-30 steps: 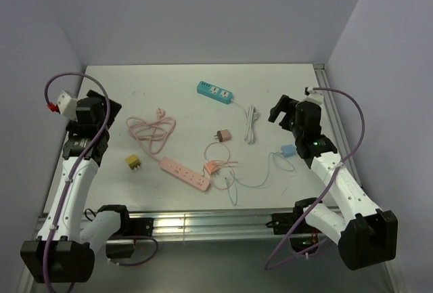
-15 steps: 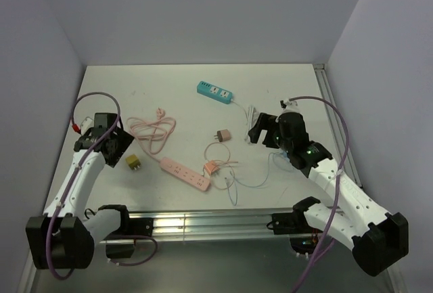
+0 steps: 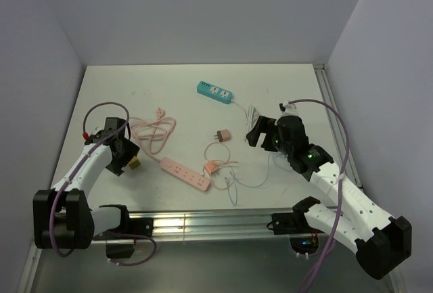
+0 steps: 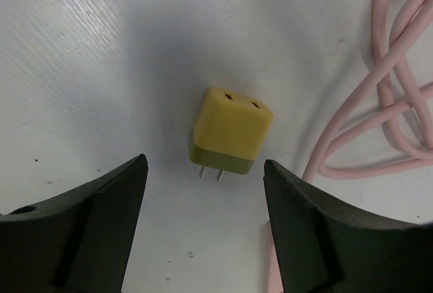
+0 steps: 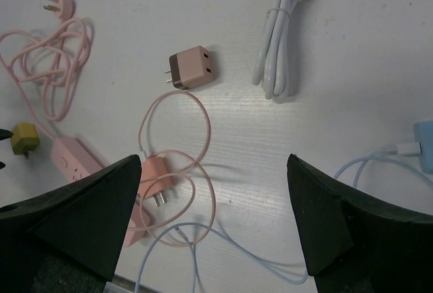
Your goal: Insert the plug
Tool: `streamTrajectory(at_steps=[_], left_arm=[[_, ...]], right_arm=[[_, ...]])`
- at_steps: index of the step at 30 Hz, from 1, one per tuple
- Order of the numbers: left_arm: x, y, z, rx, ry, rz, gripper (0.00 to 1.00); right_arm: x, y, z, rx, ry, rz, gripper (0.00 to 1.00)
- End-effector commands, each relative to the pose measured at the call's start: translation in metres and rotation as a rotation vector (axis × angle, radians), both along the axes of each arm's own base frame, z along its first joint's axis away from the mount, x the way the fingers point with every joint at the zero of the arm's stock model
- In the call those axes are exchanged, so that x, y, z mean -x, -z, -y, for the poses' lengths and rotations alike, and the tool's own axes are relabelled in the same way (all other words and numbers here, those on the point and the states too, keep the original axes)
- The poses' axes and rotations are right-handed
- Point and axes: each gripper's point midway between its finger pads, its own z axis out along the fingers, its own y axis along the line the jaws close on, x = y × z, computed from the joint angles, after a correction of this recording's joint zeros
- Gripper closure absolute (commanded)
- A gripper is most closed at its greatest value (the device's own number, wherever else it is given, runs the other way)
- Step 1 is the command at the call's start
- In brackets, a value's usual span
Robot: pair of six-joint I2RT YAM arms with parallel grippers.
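A yellow two-prong plug lies flat on the white table, prongs pointing toward my left gripper. That gripper is open and hovers low, its fingertips flanking the prong end without touching it. From above, the plug peeks out beside the left gripper. The pink power strip lies just right of it. My right gripper is open and holds nothing, to the right of and behind a pink charger and its looped cord. In the top view the right gripper hangs right of centre.
A coiled pink cable lies right of the yellow plug. A brown-pink adapter, a bundled white cable and a light blue charger with a thin blue cord are near the right arm. A teal power strip sits farther back.
My left arm came down from the left wall to the yellow plug and its jaws narrowed. My right arm moved left toward the table's middle.
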Motion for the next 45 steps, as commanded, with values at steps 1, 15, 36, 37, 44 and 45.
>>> streamTrajectory(at_steps=[1, 15, 36, 37, 44, 45], left_arm=[[-0.011, 0.002, 0.0, -0.007, -0.007, 0.027, 0.25], [-0.011, 0.034, 0.001, -0.012, 0.005, -0.054, 0.37], [-0.036, -0.131, 0.12, 0.304, 0.51, 0.591, 1.0], [-0.037, -0.158, 0.143, 0.352, 0.61, 0.694, 1.0], [0.006, -0.202, 0.223, 0.407, 0.986, 0.831, 1.0], [0.018, -0.198, 0.237, 0.388, 1.06, 0.817, 1.0]], right_arm=[[0.001, -0.006, -0.001, -0.016, 0.008, 0.023, 0.05], [0.005, 0.003, -0.001, -0.013, 0.006, 0.003, 0.05], [0.028, 0.004, -0.074, -0.086, -0.299, -0.086, 0.11], [0.029, -0.001, -0.083, -0.124, -0.324, -0.078, 0.12], [0.046, -0.038, -0.107, -0.26, -0.404, -0.062, 0.16], [0.048, -0.046, -0.105, -0.271, -0.398, -0.05, 0.16]])
